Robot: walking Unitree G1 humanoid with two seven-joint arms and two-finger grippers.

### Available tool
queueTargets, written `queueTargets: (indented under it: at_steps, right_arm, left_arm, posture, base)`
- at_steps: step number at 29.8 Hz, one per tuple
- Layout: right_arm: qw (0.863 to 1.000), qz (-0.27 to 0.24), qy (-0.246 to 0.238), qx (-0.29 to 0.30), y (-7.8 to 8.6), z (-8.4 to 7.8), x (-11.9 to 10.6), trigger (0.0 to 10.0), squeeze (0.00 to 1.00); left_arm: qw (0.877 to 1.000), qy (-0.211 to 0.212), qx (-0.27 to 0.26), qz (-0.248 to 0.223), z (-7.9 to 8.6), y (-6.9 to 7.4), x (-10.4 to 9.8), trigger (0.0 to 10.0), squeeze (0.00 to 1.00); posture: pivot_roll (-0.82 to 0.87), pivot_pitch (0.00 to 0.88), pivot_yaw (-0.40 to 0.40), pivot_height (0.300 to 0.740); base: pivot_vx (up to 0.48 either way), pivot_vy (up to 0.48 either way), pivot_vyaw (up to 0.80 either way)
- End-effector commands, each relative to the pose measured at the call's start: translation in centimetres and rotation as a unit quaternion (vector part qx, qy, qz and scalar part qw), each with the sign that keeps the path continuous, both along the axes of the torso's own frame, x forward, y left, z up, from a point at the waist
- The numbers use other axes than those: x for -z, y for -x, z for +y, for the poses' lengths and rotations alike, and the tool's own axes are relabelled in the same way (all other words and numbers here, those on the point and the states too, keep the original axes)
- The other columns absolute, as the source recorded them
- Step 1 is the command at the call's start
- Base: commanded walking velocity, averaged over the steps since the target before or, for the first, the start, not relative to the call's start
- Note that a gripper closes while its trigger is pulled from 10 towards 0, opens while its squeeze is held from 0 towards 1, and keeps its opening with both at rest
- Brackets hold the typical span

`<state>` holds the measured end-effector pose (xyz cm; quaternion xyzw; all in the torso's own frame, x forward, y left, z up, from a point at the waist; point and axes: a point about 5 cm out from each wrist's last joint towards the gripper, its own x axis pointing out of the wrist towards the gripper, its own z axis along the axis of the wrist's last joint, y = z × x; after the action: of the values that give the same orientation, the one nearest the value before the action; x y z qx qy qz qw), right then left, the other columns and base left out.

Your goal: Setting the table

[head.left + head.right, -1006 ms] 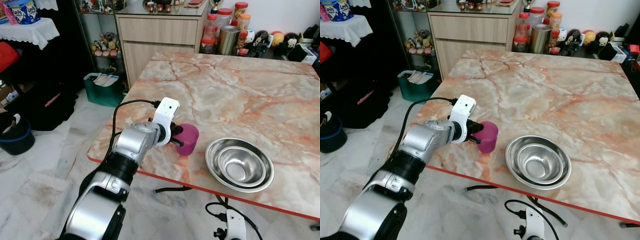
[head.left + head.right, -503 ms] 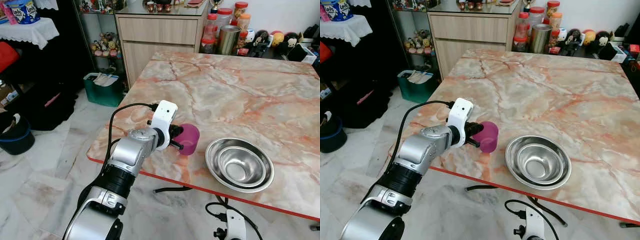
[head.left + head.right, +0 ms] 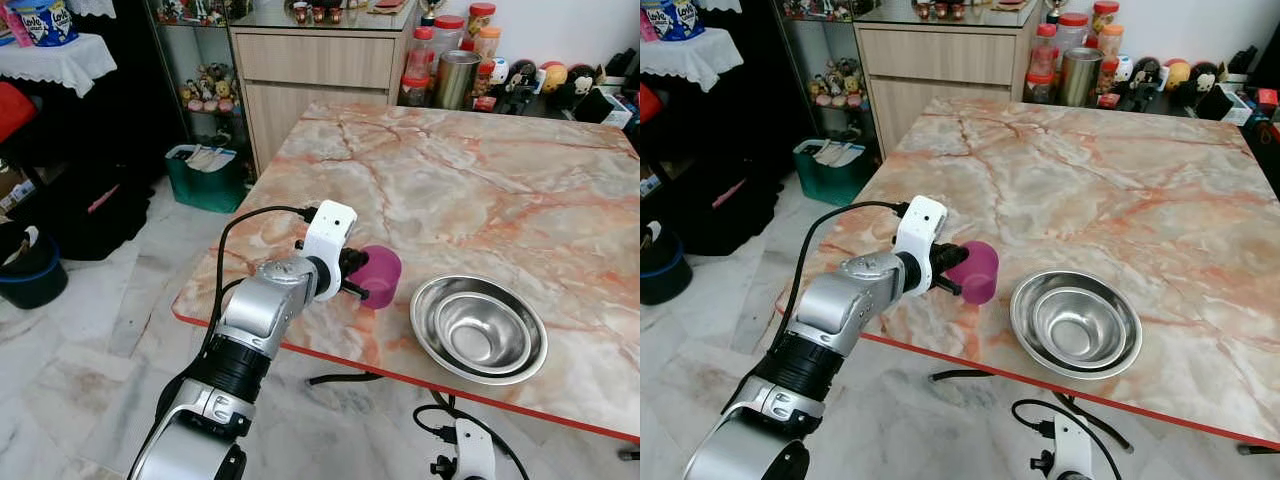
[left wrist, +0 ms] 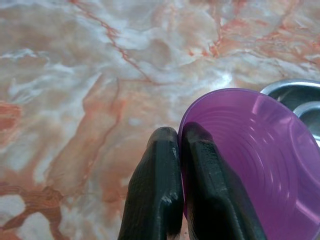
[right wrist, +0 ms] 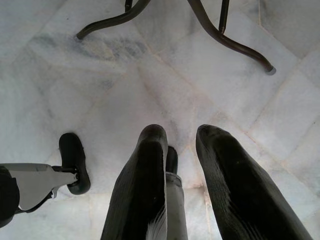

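— Where is the cup?

— The purple cup (image 3: 377,276) is in the left gripper (image 3: 352,277), over the near left part of the marble surface (image 3: 480,190). The two black fingers (image 4: 155,195) are pinched on its rim, one inside the wall and one outside, as the left wrist view shows. The cup is tipped, its mouth turned toward the arm's side.

— Is it resting on the surface?

— Hard to say from the head views; its lower edge looks to be at or just above the marble.

— What is close to it?

— The stacked steel bowls (image 3: 478,328) sit just beside it on the right, a narrow strip of marble between them. The bowls lie near the red-trimmed front edge (image 3: 330,358) of the surface. The cup is also near that front edge and not far from the left corner.

— Any open room?

— Behind the cup and bowls the marble runs bare up to the far edge, where jars and a metal canister (image 3: 457,78) stand beside a wooden cabinet (image 3: 318,75). To the left of the surface there is marble floor (image 3: 90,360), a green bin (image 3: 207,175) and a dark bucket (image 3: 30,270).

— And the right gripper?

— The right gripper (image 5: 181,137) hangs low above the floor, its fingers apart with nothing between them, near the dark legs of the table (image 5: 220,37).
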<state>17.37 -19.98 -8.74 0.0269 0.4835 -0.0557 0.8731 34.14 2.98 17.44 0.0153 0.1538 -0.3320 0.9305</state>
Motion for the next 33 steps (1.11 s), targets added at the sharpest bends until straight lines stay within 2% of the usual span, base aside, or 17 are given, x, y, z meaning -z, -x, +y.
queueTargets:
  at_steps: [1, 11, 24, 33]
  right_arm:
    - [1.000, -0.006, -0.001, -0.006, -0.3, 0.1, -0.1, 10.0, 0.00]
    - [1.000, -0.008, 0.001, 0.021, 0.3, 0.1, 0.1, 10.0, 0.00]
    - [0.999, -0.010, 0.003, 0.035, 0.4, 0.0, 0.1, 10.0, 0.00]
    - [0.999, -0.009, 0.004, 0.040, 0.3, 0.2, 0.1, 10.0, 0.00]
  left_arm:
    - [1.000, -0.010, -0.007, -0.004, 0.4, 0.0, 0.1, 10.0, 0.00]
    - [0.999, -0.022, -0.002, 0.033, -0.2, 0.6, 2.1, 10.0, 0.00]
    - [0.999, -0.032, -0.001, 0.043, -0.5, 0.2, 2.4, 10.0, 0.00]
    - [0.998, -0.046, -0.027, 0.043, -0.1, -0.5, 2.4, 10.0, 0.00]
  posture:
    - [0.14, 0.000, -0.007, 0.728]
    - [0.11, 0.000, 0.017, 0.728]
    - [0.11, 0.000, 0.029, 0.728]
    - [0.10, 0.000, 0.039, 0.728]
  base:
    - [0.000, 0.000, 0.00]
    - [0.000, 0.000, 0.00]
    - [0.000, 0.000, 0.00]
    - [0.000, 0.000, 0.00]
